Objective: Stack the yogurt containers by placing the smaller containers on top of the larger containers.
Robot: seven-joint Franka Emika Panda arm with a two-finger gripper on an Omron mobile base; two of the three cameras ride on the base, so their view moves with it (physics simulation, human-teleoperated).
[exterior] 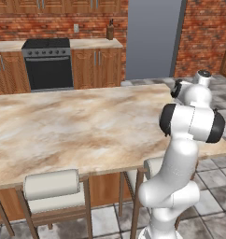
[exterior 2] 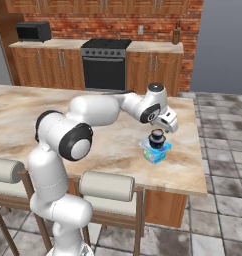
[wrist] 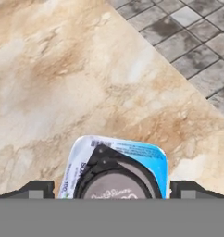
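A pale blue squarish tub, the larger container, stands on the marble island near its right front corner. On it sit dark round cups, the smaller containers, apparently one on the other. My gripper hangs just above the top cup, open, holding nothing. In the hand view the tub lies below with a dark pale-topped cup on it. That cup lies below my gripper, whose fingertips are spread wide on either side of it and clear of it.
The island counter ends close to the right of the tub, with grey tiled floor beyond. Padded stools stand along the front edge. A stove and wooden cabinets line the far brick wall.
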